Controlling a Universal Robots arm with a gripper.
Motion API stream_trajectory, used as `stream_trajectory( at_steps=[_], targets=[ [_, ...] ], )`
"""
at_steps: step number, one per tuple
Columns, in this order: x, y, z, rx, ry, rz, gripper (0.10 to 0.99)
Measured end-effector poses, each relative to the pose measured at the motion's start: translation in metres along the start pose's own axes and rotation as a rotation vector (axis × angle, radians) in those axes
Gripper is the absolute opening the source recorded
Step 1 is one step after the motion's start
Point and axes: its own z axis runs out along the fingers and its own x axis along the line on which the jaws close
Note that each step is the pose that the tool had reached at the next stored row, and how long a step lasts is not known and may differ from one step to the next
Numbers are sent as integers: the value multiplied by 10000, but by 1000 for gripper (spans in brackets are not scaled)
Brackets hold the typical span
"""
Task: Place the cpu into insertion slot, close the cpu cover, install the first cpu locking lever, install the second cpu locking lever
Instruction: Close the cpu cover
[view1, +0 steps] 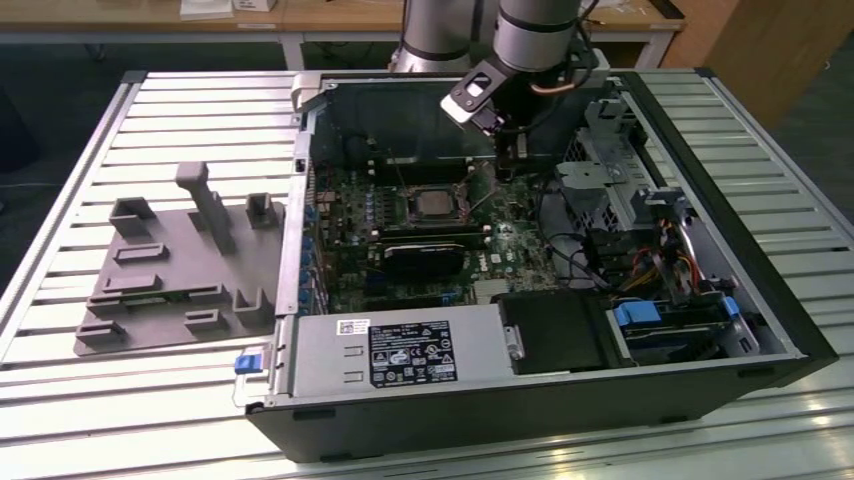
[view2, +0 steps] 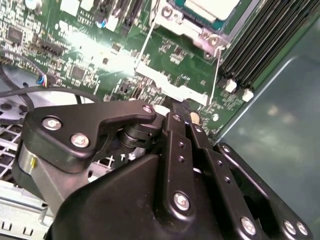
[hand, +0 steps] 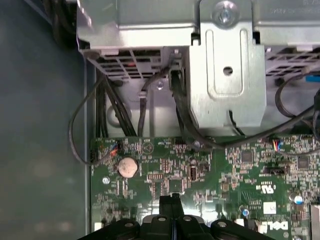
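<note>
Just off the socket, toward the exterior view's right, the black two-finger gripper (view1: 513, 158) hangs low over the green board, its fingers pressed together on nothing visible. The flat silver-grey square cpu (view1: 434, 203) sits in the metal-edged insertion slot (view1: 406, 206), and the thin silver frame-shaped cpu cover (view2: 186, 26) still stands open, tilted up off it. I cannot tell whether either lever is latched.

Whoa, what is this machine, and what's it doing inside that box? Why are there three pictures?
It's a robot arm reaching into an open computer lying on a slatted table. One picture is from a camera off the arm; two come from cameras on its wrist, looking past the gripper at the green board. The gripper is shut, holding nothing I can see. The silver chip sits in place on the board. A grey rack lies beside the computer.
</note>
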Motion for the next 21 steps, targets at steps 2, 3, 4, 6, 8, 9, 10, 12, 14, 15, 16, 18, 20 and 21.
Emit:
stream_trajectory(
  at_steps=[2, 3, 4, 6, 8, 9, 10, 12, 14, 15, 16, 18, 20, 21],
  targets=[
    [0, -46, -1, 0, 0, 1, 102],
    [1, -69, -2, 0, -1, 1, 102],
    [2, -93, -3, -1, -1, 0, 102],
    [4, -148, -4, -3, -1, 3, 102],
    [6, -193, -6, -4, -1, 4, 102],
    [7, -215, -6, -3, -1, 7, 102],
    [8, -240, -7, -3, 0, 7, 102],
    [10, -294, -8, -3, -1, 10, 102],
    [12, -346, -10, -4, -1, 13, 102],
    [12, -373, -10, -4, -1, 12, 102],
    [13, -400, -11, -4, -1, 15, 102],
    [14, -454, -13, -5, -1, 17, 102],
    [14, -497, -13, -5, 0, 19, 102],
    [14, -515, -14, -5, 0, 20, 102]
  ],
)
